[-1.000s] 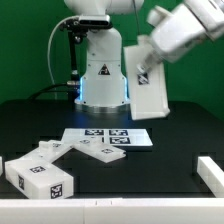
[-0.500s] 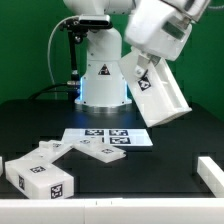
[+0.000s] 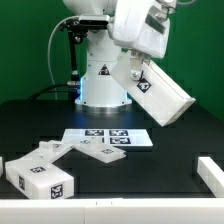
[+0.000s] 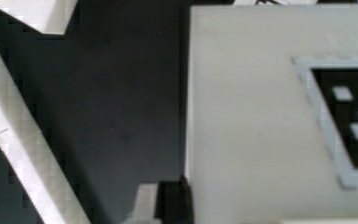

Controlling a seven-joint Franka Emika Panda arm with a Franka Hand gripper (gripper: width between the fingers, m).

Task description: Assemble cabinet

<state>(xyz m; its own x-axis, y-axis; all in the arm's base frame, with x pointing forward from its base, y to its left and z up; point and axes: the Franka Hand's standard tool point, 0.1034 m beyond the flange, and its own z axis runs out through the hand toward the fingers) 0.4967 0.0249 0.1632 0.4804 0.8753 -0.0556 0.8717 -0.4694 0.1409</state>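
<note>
Exterior view shows the cabinet box (image 3: 160, 92) aloft and tilted, well above the counter (image 3: 180, 150) and toward that view's right of the marker board (image 3: 108, 133). Its upper end is pinched in the claw (image 3: 134, 58), though the fingertips themselves are mostly hidden. Being hollow, stiff white plastic, it is probably light but smooth and slippery, so a firm hold across one thin wall near an edge seems best to stop it swinging while slanted; other cabinet pieces (image 3: 42, 176) lie on the counter near the front, at the exterior view's left.
</note>
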